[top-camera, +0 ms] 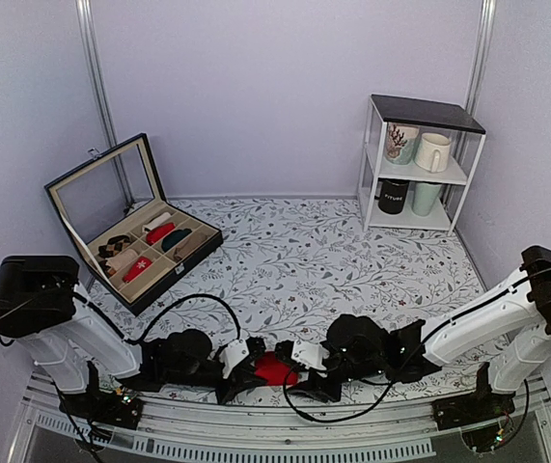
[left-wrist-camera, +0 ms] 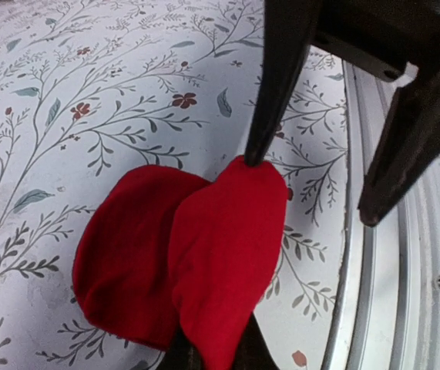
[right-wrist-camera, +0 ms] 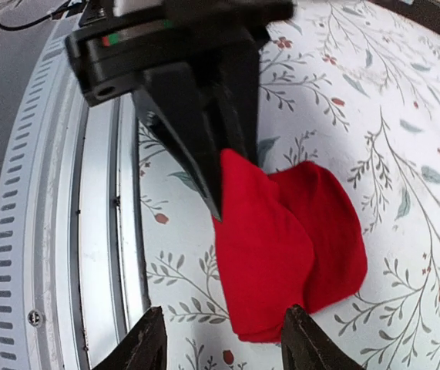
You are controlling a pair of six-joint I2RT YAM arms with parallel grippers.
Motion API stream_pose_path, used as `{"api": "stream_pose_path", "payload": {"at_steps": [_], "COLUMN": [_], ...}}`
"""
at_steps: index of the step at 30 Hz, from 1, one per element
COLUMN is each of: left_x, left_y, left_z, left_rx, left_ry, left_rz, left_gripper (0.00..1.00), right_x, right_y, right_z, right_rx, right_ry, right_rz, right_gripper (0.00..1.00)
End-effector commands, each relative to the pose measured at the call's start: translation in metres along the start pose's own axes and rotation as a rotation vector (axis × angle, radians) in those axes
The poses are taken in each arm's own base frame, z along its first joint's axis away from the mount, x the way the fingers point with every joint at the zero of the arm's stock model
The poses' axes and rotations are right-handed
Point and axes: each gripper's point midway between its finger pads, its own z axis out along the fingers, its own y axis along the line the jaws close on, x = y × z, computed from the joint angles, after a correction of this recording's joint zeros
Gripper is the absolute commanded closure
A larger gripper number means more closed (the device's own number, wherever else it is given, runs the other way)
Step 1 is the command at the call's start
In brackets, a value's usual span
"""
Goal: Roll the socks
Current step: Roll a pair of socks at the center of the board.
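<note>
The red socks lie folded in two overlapping lobes on the floral tablecloth near the front edge, between both grippers. They fill the middle of the left wrist view and show in the right wrist view. No white mark shows. My left gripper is shut on one end of the socks; the fabric drapes over its fingers. My right gripper is open at the other end. Its two fingers stand apart; one fingertip touches the socks.
An open black box with compartments holding other sock rolls stands at the back left. A white shelf with mugs stands at the back right. The metal rail of the table's front edge runs right beside the socks.
</note>
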Motion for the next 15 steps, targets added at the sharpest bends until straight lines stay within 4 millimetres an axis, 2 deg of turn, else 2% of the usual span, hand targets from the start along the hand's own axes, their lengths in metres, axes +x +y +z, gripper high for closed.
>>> {"api": "stream_pose_path", "payload": {"at_steps": [1, 4, 12, 13, 15], "left_x": [0.052, 0.053, 0.055, 0.055, 0.055], "left_y": [0.007, 0.005, 0.003, 0.003, 0.002], "left_z": [0.001, 0.003, 0.004, 0.004, 0.005], "left_rx": [-0.011, 0.003, 0.024, 0.026, 0.033], "left_ry": [0.186, 0.195, 0.201, 0.201, 0.201], "left_rz": [-0.063, -0.070, -0.075, -0.077, -0.078], "left_gripper": [1.00, 1.00, 1.00, 1.00, 1.00], "right_x": [-0.023, -0.021, -0.001, 0.001, 0.006], "right_y": [-0.001, 0.001, -0.006, -0.007, -0.007], "right_z": [0.003, 0.012, 0.029, 0.030, 0.033], "right_rx": [0.089, 0.099, 0.129, 0.136, 0.132], "right_ry": [-0.079, -0.065, 0.009, 0.018, 0.039], "right_rz": [-0.157, -0.176, -0.164, -0.160, -0.155], "right_gripper": [0.48, 0.47, 0.50, 0.53, 0.69]}}
